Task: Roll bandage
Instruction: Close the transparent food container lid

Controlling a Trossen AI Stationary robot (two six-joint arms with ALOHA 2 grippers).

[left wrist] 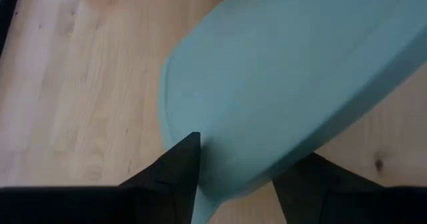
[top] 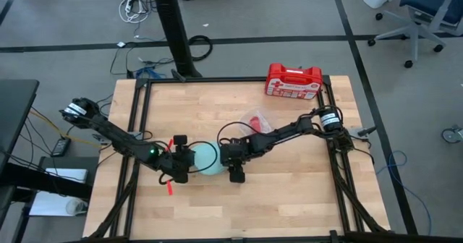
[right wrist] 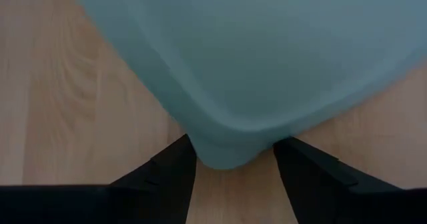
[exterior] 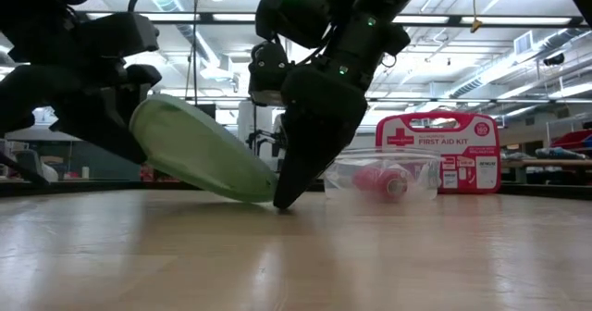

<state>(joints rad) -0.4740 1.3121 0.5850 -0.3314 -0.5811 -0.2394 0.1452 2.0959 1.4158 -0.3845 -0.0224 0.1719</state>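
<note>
your left gripper [top: 189, 163] and right gripper [top: 221, 156] both clamp teal lid [top: 205, 158], frame centre, tilted; bandage [top: 171, 186] just right of centre.

smooth matt teal lid [top: 206, 157] on a pale wood-grain table [top: 289, 199].

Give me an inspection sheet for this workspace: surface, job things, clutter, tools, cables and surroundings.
Surface: wooden table with a black frame.
Job's things: red roll inside a clear tub; red strip beside the left arm.
Clutter: green plate, tilted, one edge on the table; first-aid case at the far edge.
Tools: left tool and right tool at opposite sides of the plate's rim.
Cables: loose cables on the floor behind the table.
Surroundings: office chair.
</note>
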